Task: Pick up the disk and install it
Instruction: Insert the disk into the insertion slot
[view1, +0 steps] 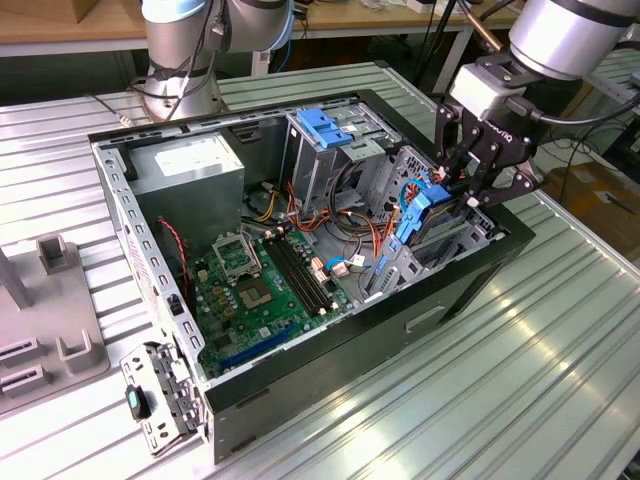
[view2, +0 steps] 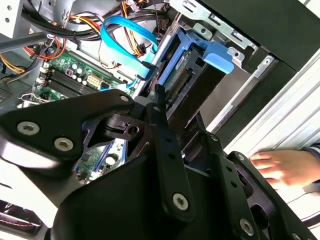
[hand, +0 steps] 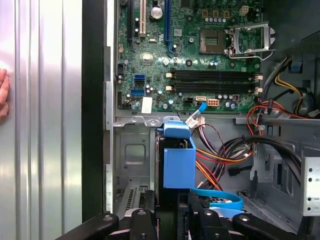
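Gripper (view1: 458, 195) clasping flat blue-railed disk (view1: 415, 218), ribbed metal table (view1: 560, 340)

The case (view1: 350, 355) lies open on the tabletop (view1: 520, 380), with the motherboard (view1: 265, 290) on its floor and the power supply (view1: 190, 170) and cage (view1: 325, 140) behind that. At the case's end on the exterior view's right the disk (view1: 412, 222) stands tilted on edge in a bay, its upper end clamped in the tool (view1: 462, 190) above it. A hand (view2: 280, 167) rests on the tabletop some way off the case's long side; a fixture (view1: 60, 320) sits off the other end.
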